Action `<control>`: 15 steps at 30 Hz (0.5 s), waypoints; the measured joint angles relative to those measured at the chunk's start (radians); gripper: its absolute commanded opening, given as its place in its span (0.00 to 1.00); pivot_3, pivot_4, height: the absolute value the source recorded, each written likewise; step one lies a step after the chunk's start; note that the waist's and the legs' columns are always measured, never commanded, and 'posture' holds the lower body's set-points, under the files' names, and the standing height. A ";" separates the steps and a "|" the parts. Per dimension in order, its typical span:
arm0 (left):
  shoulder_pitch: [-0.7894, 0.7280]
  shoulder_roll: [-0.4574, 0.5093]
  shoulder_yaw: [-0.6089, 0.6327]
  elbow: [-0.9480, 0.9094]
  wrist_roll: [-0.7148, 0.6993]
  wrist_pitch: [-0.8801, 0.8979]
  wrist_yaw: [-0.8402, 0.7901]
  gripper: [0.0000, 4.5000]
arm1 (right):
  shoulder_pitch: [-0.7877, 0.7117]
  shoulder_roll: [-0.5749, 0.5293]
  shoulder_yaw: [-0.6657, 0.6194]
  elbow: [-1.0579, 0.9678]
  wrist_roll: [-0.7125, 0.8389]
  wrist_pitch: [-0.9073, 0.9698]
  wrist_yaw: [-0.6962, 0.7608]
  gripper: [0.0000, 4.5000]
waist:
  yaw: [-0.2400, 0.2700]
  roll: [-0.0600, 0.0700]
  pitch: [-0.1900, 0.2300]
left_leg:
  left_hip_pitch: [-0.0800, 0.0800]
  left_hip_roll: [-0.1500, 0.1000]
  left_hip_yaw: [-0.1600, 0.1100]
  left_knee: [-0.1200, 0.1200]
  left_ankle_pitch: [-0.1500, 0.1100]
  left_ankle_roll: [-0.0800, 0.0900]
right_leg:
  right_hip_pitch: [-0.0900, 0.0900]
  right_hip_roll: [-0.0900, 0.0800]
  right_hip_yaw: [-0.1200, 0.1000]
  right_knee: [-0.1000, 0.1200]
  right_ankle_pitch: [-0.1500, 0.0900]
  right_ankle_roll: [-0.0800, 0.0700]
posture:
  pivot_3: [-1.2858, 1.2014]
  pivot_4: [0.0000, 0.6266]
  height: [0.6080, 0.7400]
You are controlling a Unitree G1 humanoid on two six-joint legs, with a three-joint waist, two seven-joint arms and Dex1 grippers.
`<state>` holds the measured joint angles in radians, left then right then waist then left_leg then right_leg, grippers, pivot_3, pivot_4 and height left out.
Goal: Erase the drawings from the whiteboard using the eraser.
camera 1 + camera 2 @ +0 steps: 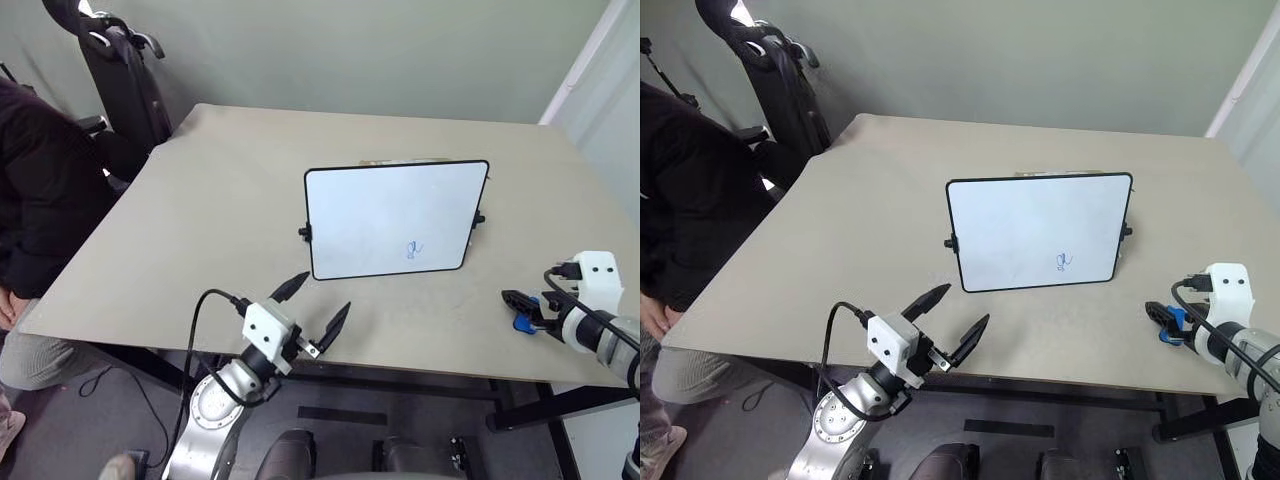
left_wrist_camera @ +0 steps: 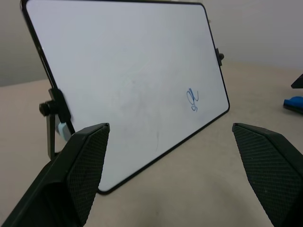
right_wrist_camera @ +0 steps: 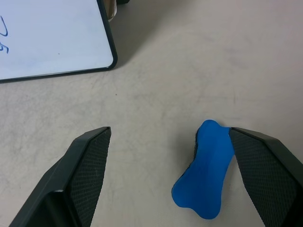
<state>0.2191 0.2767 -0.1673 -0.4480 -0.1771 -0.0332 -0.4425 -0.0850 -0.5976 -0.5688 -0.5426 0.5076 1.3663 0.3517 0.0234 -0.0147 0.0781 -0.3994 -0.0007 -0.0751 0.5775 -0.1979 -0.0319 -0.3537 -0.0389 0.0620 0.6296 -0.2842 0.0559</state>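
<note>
the whiteboard point(image 1: 393, 220) stands propped upright near the middle of the worktop point(image 1: 220, 220), tilted back, with the drawings point(image 1: 413, 250) low on its face toward its right side. the eraser point(image 3: 206, 170) lies flat on the worktop near the right end of the front edge, well apart from the board. my right tool point(image 3: 170, 175) hangs over it with fingers spread, neither finger touching the eraser. my left tool point(image 1: 318, 307) sits spread and empty at the front edge, facing the board.
</note>
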 measured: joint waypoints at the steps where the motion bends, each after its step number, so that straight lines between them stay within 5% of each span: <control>1: 0.000 0.001 -0.001 -0.004 0.003 0.002 0.000 1.00 | 0.000 0.000 0.000 0.001 0.000 -0.002 0.000 0.94 | 0.000 0.000 0.000 | 0.000 0.000 0.000 0.000 0.000 0.000 | 0.000 0.000 0.000 0.000 0.000 0.000 | 0.52 0.24 0.93; 15: 0.000 -0.024 -0.086 -0.019 0.054 -0.006 0.007 1.00 | 0.004 0.008 0.004 0.014 0.000 -0.021 -0.003 0.94 | 0.001 0.000 0.000 | 0.000 0.000 0.000 0.000 0.000 0.000 | 0.000 0.000 0.000 0.000 0.000 0.000 | 0.52 0.24 0.93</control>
<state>0.2191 0.2526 -0.2530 -0.4666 -0.1227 -0.0395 -0.4358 -0.0807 -0.5898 -0.5647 -0.5286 0.5074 1.3449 0.3484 0.0249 -0.0145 0.0780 -0.3997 -0.0008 -0.0750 0.5774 -0.1982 -0.0320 -0.3534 -0.0388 0.0624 0.6299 -0.2844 0.0558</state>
